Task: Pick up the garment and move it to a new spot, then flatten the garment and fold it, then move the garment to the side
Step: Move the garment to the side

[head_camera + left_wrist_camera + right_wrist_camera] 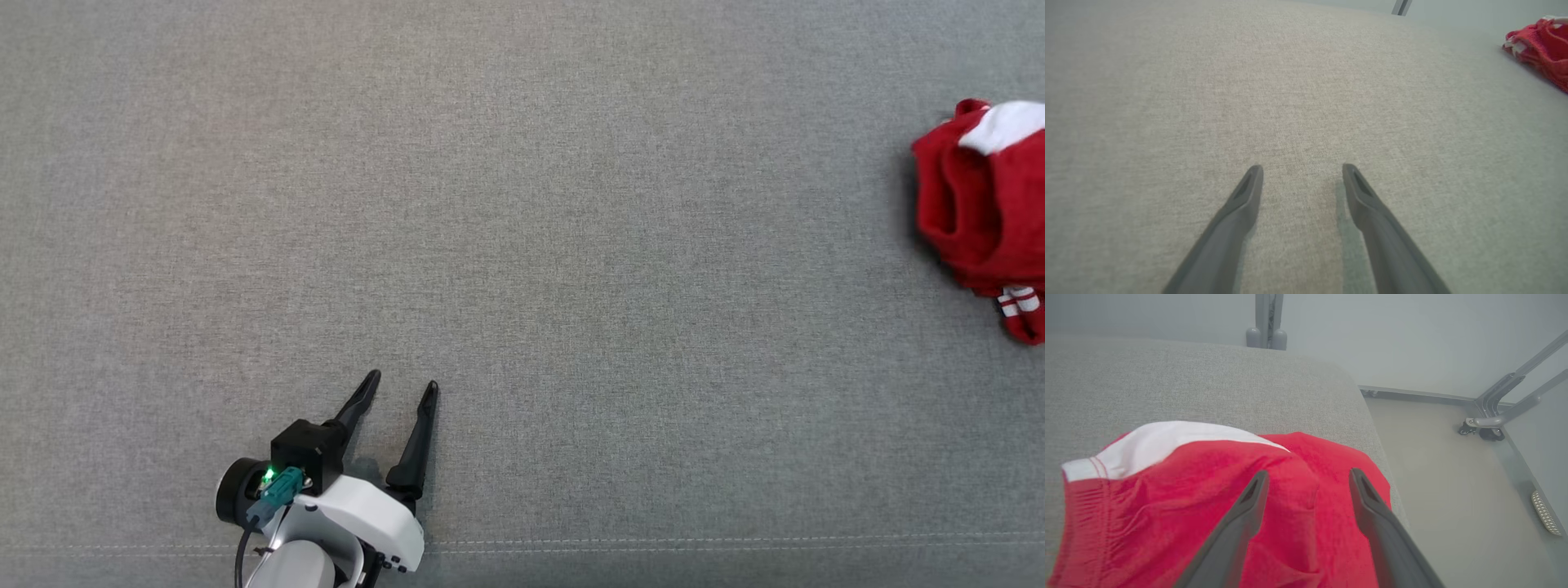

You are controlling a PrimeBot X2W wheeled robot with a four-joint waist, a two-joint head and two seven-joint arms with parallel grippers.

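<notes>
1. Now the red garment (pixel 984 204) lies bunched at the far right edge of the grey surface (pixel 522 204).
2. Directly over it hangs the right claw (pixel 1308 477), jaws spread, gripping nothing.
3. Well apart to its left sits the left claw (pixel 402 381), also spread wide; the right claw is nearer.

**Grey Desk, Pale Room**

Grey woven cloth covers the desk (pixel 522 245), with a stitched seam (pixel 653 541) along its near edge. Past its rounded corner are a pale floor (pixel 1453 506), a plain wall (pixel 1392 339) and a wheeled metal frame (pixel 1494 419).
</notes>
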